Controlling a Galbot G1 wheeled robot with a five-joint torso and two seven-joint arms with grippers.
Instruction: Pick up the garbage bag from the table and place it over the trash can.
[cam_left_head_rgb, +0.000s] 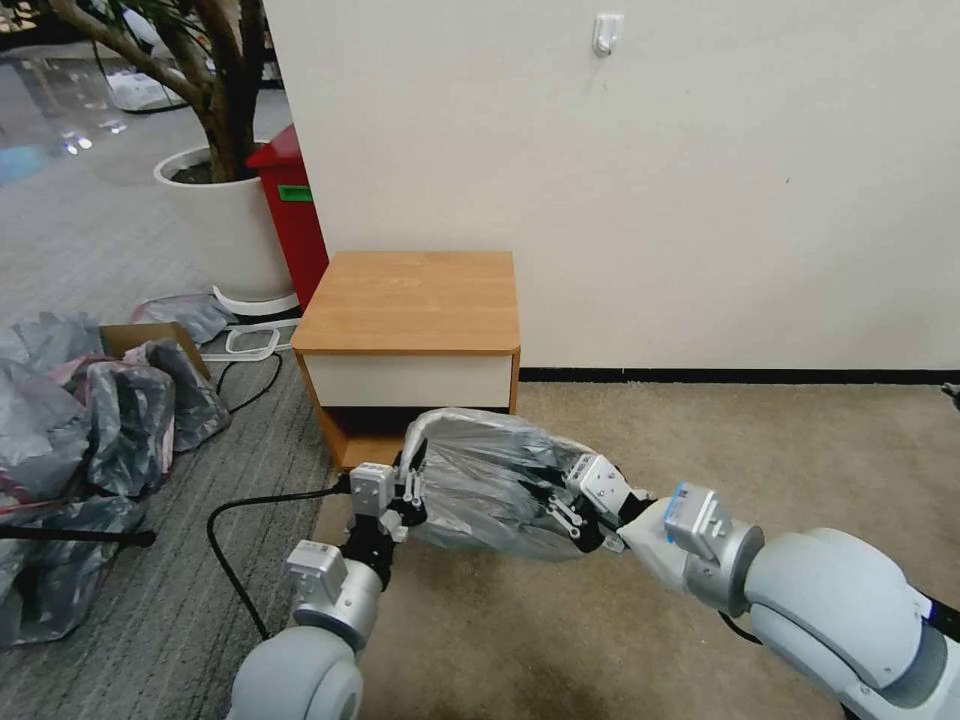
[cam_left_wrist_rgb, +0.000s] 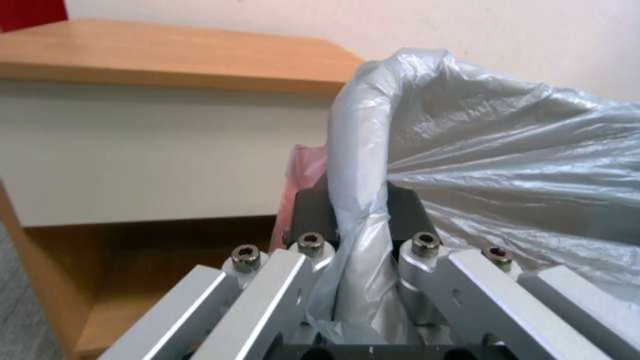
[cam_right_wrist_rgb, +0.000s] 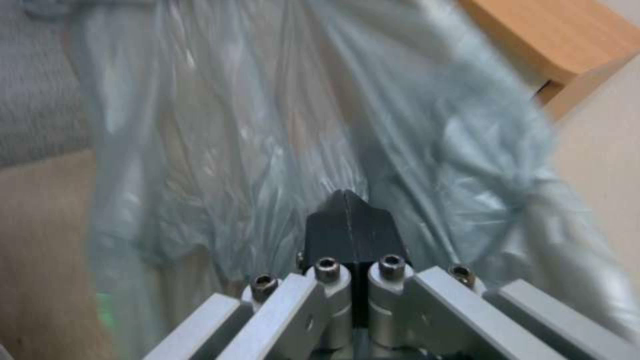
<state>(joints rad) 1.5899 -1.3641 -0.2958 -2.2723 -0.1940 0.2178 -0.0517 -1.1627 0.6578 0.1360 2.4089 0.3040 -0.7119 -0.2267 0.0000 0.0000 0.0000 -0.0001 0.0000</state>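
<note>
The garbage bag (cam_left_head_rgb: 490, 480), thin crinkly grey film, is stretched in the air in front of the table (cam_left_head_rgb: 415, 300), between my two grippers. No trash can is under the film; its rolled edge (cam_left_head_rgb: 430, 425) shows as a curved ridge in the plastic. My left gripper (cam_left_head_rgb: 408, 490) is shut on the bag's gathered edge, one black pad (cam_left_wrist_rgb: 310, 210) on each side and a pink-tinged edge (cam_left_wrist_rgb: 300, 165) beside it. My right gripper (cam_left_head_rgb: 562, 512) is at the bag's right side, its pads (cam_right_wrist_rgb: 350, 225) pressed together, with the film (cam_right_wrist_rgb: 267, 125) fanning out from their tip.
A tall red bin (cam_left_head_rgb: 295, 210) and a white plant pot (cam_left_head_rgb: 225, 225) stand left of the table. Heaped grey bags (cam_left_head_rgb: 90, 420) and a cardboard box (cam_left_head_rgb: 150, 335) lie at the far left. A black cable (cam_left_head_rgb: 235, 520) runs across the floor. Open beige carpet (cam_left_head_rgb: 750, 450) lies to the right.
</note>
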